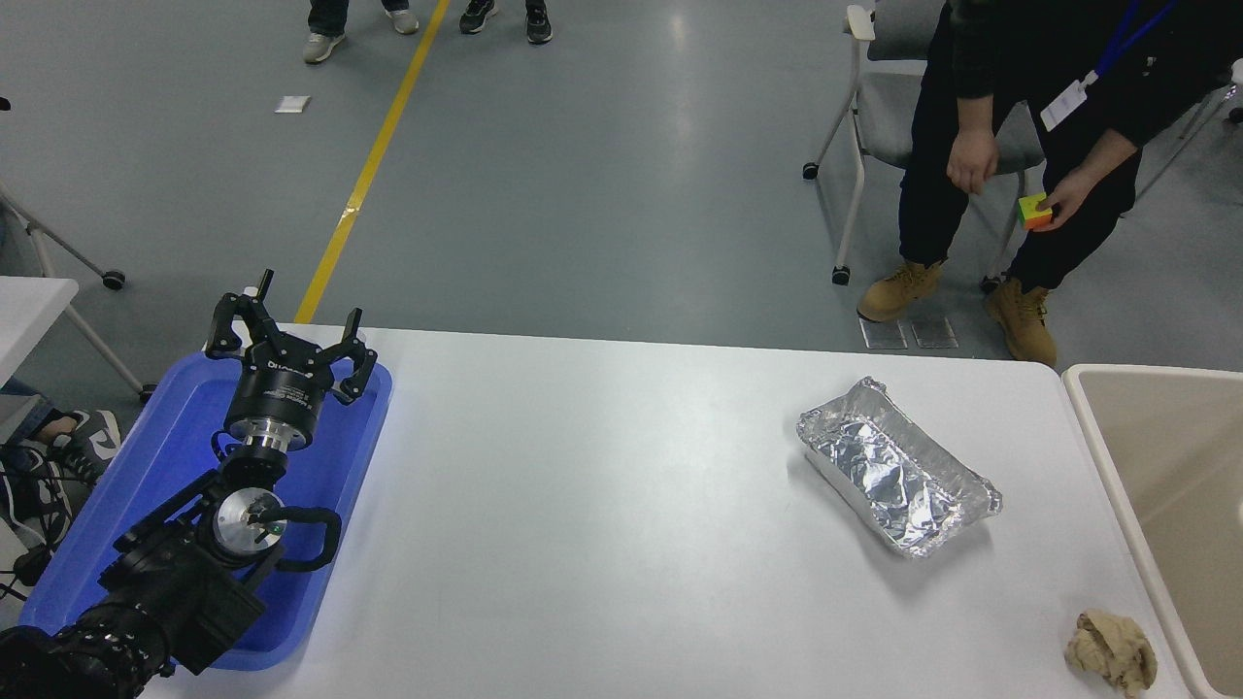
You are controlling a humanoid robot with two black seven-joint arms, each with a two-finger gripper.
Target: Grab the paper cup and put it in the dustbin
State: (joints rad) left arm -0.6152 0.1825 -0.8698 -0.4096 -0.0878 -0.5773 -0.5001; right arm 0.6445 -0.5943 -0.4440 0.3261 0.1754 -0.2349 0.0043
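Observation:
No paper cup shows anywhere in the head view; it is out of view or hidden. The dustbin (1088, 408), beige with a pale rim and tan inner walls, stands at the table's right edge, cut off by the picture. My left gripper (288, 335) is open and empty, parked over the blue tray at the left. My right arm and gripper are out of view.
A shallow blue plastic tray (359, 456) lies at the table's left under my left arm. A crumpled silver foil tray (898, 466) sits right of centre. A tan crumpled wad (1112, 650) lies near the front right. A person (1029, 87) stands behind the table holding a small coloured block (1035, 211), by a grey chair (864, 107).

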